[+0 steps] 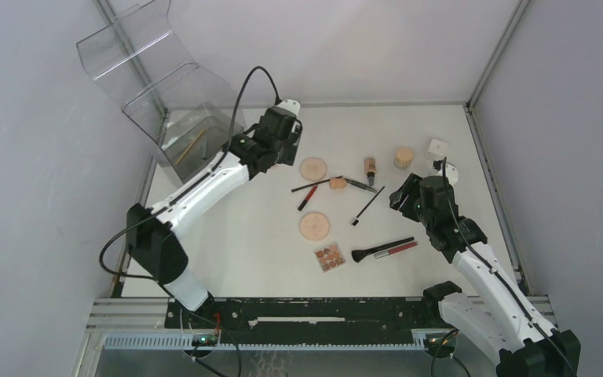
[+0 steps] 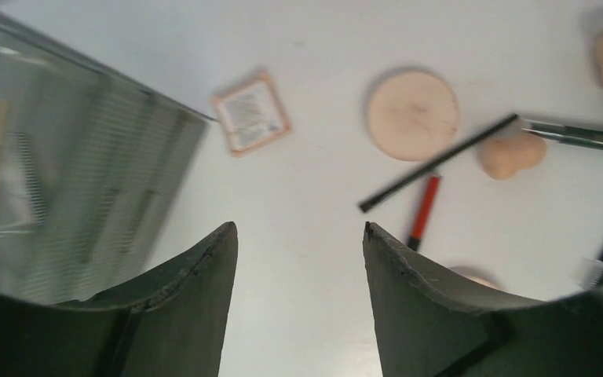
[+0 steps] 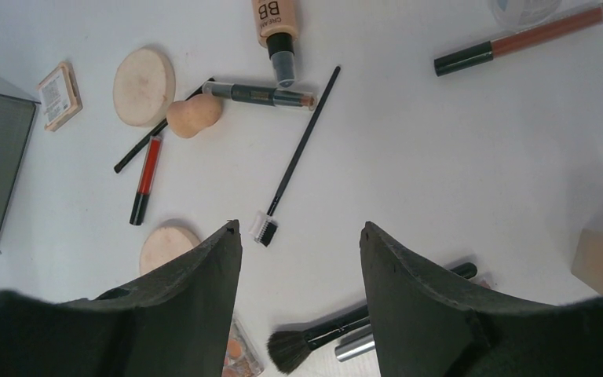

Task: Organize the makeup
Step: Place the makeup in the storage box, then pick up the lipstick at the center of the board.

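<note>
The left gripper's [image 2: 298, 236] dark fingers stand spread and empty just beside the clear acrylic tiered organizer [image 2: 86, 157], well placed, I judge, for fetching another item. The right gripper [image 3: 298, 232], also parted and holding nothing, hangs above the thin black spoolie brush [image 3: 298, 149]. The makeup, including 2 round peach powder discs [image 1: 312, 168], lies loose mid-table outside the organizer.

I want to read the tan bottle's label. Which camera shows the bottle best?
Right wrist: the tan bottle lies close, BB lettering legible, base cropped. Top external shows it small, label unreadable; left wrist catches only a blurred tan edge, probably it.
</note>
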`<action>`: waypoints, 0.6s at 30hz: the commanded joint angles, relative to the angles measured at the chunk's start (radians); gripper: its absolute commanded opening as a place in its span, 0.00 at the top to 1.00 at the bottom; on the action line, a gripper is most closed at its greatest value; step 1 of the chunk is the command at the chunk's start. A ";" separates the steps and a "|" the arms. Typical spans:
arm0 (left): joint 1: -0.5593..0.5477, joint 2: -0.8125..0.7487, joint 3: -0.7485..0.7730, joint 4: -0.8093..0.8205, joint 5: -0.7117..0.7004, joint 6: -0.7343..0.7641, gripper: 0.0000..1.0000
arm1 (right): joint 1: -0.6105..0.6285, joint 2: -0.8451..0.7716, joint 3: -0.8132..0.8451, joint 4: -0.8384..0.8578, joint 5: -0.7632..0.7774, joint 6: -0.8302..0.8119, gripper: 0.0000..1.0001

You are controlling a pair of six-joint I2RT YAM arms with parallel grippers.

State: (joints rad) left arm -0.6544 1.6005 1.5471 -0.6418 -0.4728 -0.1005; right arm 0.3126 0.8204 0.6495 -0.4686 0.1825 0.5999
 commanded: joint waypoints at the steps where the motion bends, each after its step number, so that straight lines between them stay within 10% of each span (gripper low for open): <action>1: 0.007 0.109 -0.033 0.079 0.240 -0.200 0.36 | -0.009 -0.027 0.003 0.015 0.024 -0.011 0.35; 18: -0.019 0.393 -0.040 0.089 0.450 -0.137 0.39 | -0.019 -0.013 0.003 0.006 0.012 -0.008 0.35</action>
State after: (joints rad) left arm -0.6598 1.9594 1.5181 -0.5751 -0.0689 -0.2459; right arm 0.3004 0.8028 0.6495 -0.4843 0.1898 0.5968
